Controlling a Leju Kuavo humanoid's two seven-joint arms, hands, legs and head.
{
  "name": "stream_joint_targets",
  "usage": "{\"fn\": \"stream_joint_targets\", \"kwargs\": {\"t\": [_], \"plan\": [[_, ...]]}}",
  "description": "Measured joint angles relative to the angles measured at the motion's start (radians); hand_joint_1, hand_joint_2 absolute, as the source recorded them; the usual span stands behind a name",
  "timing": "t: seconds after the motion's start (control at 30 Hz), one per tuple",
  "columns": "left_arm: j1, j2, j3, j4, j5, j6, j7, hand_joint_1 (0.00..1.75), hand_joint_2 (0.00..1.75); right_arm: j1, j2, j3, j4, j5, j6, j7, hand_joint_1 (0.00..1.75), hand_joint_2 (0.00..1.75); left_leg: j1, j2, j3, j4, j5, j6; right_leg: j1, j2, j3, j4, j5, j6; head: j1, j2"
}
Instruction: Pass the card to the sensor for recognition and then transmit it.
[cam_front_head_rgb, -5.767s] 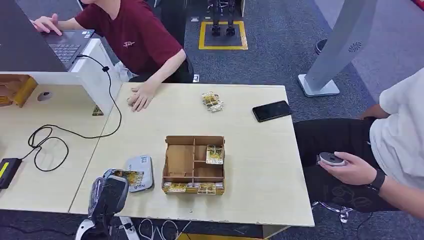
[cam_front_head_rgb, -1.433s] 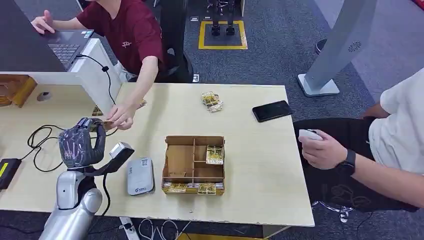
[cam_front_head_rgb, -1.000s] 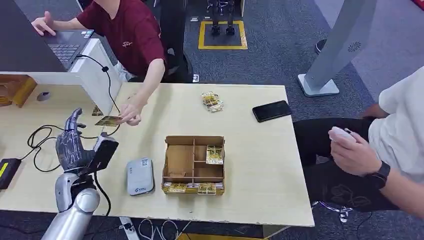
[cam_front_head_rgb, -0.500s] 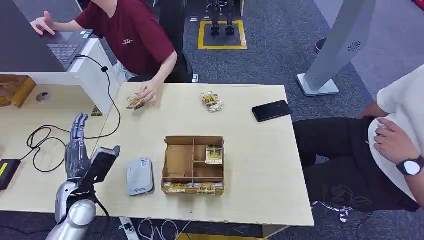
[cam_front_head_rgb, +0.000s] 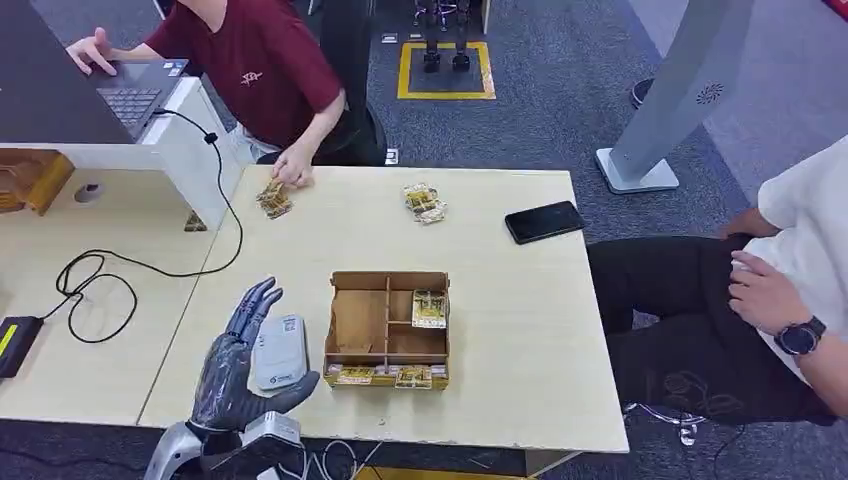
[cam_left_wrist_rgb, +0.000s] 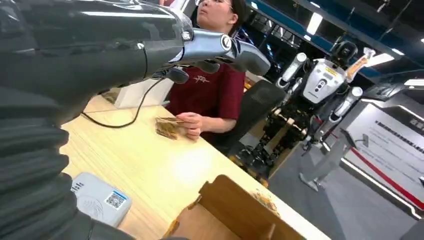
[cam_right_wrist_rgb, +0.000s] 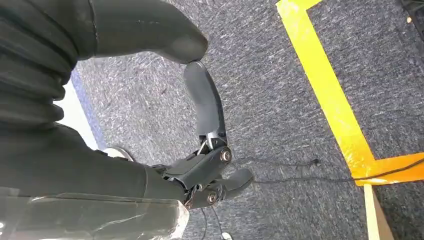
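My left hand hovers open and empty near the table's front edge, fingers spread, just left of the grey-white sensor. In the left wrist view the hand stretches over the sensor. A person in a red shirt rests a hand on a small pile of cards at the table's far left edge; the pile lies under that hand. A wooden box holds cards in one compartment and along its front slots. My right hand hangs over the floor, holding nothing.
A second card pile and a black phone lie on the far side of the table. A black cable loops over the left desk. Another person sits at the right. A white pillar base stands beyond.
My left hand held a card over the sensor, then raised it to the person, who took it and laid it at the table's far edge. The hand came back down, empty, beside the sensor.
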Motion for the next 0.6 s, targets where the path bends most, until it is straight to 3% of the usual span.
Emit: {"fn": "stream_joint_targets", "kwargs": {"t": [0.1, 0.17, 0.23, 0.3, 0.4, 0.6], "plan": [[0.005, 0.004, -0.015, -0.01, -0.027, 0.002, -0.019, 0.0, 1.75, 0.0, 0.0, -0.002, 0.0, 0.0, 0.0, 0.004, 0.0, 1.75, 0.0, 0.0, 0.0, 0.0, 0.0, 0.0, 0.0, 0.0, 0.0, 0.0, 0.0, 0.0, 0.0, 0.0], [0.017, 0.005, -0.048, -0.018, -0.185, 0.071, -0.029, 0.0, 1.75, 0.0, 0.001, -0.002, 0.0, 0.0, 0.0, 0.013, 0.0, 1.75, 0.0, 0.0, 0.0, 0.0, 0.0, 0.0, 0.0, 0.0, 0.0, 0.0, 0.0, 0.0, 0.0, 0.0], [0.03, 0.005, -0.102, -0.019, -0.35, 0.153, -0.002, 0.0, 1.75, -0.001, 0.003, -0.002, 0.0, 0.0, 0.001, 0.019, 0.0, 1.75, 0.0, 0.0, 0.0, 0.0, 0.0, 0.0, 0.0, 0.0, 0.0, 0.0, 0.0, 0.0, 0.0, 0.0], [0.037, 0.011, -0.154, -0.017, -0.448, 0.217, 0.044, 0.0, 1.75, -0.004, 0.005, -0.002, 0.0, 0.0, 0.003, 0.022, 0.0, 1.75, -0.001, 0.0, 0.0, 0.0, -0.001, 0.001, 0.0, 0.0, 0.0, 0.0, 0.0, 0.0, 0.0, 0.0], [0.038, 0.024, -0.234, 0.013, -0.509, 0.268, 0.131, 0.0, 1.75, -0.012, 0.01, -0.002, 0.0, 0.0, 0.005, 0.032, 0.0, 1.75, -0.001, 0.0, 0.0, 0.0, -0.001, 0.001, 0.0, 0.0, 0.0, 0.0, 0.0, 0.0, 0.0, 0.0], [0.034, 0.037, -0.317, 0.071, -0.533, 0.305, 0.181, 0.0, 1.75, -0.025, 0.018, -0.002, 0.0, 0.0, 0.006, 0.048, 0.0, 1.75, -0.001, 0.0, 0.0, 0.0, -0.001, 0.001, 0.0, 0.0, 0.0, 0.0, 0.0, 0.0, 0.0, 0.0]]}}
